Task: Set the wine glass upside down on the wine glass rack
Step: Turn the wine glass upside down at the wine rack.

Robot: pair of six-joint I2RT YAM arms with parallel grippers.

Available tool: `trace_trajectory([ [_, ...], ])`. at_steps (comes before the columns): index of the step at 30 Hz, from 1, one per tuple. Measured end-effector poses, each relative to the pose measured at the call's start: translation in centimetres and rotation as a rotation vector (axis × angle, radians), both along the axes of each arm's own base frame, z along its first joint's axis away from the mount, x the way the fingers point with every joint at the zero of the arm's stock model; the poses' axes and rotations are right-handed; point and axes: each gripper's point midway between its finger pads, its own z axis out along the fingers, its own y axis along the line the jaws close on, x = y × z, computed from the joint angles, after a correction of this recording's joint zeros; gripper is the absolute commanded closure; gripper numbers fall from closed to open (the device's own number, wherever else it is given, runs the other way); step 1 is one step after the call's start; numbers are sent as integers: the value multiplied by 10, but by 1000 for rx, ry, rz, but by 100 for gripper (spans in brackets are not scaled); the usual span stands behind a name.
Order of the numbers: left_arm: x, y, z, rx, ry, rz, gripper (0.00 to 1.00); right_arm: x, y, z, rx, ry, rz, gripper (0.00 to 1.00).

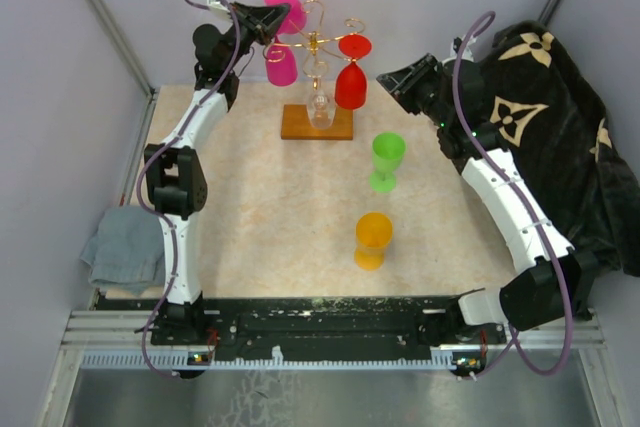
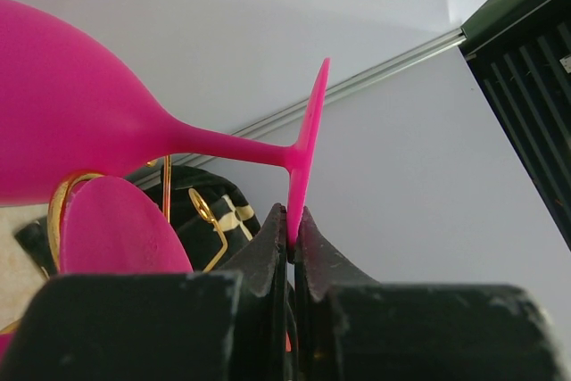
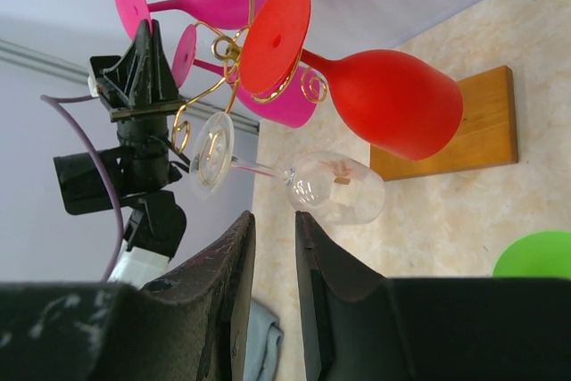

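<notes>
rack (image 1: 298,125) holding red glass (image 1: 351,85), clear glass (image 1: 321,108)

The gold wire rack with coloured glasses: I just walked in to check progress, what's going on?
The left gripper pinches the foot rim of a bright pink wine glass at the top of the gold wire rack. A red glass, another pink glass and a clear glass hang there. The right gripper hovers nearby, open and empty.
</notes>
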Motion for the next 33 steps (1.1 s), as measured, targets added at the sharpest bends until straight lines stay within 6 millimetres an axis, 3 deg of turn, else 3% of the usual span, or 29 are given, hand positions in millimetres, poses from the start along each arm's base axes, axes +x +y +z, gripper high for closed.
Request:
trace_trajectory([
  [28,14,4,-13,29,58,67,100,2,-1,-3,7,2,-5,75],
  [33,15,8,-8,49,62,106,99,2,-2,-5,6,7,-4,75],
])
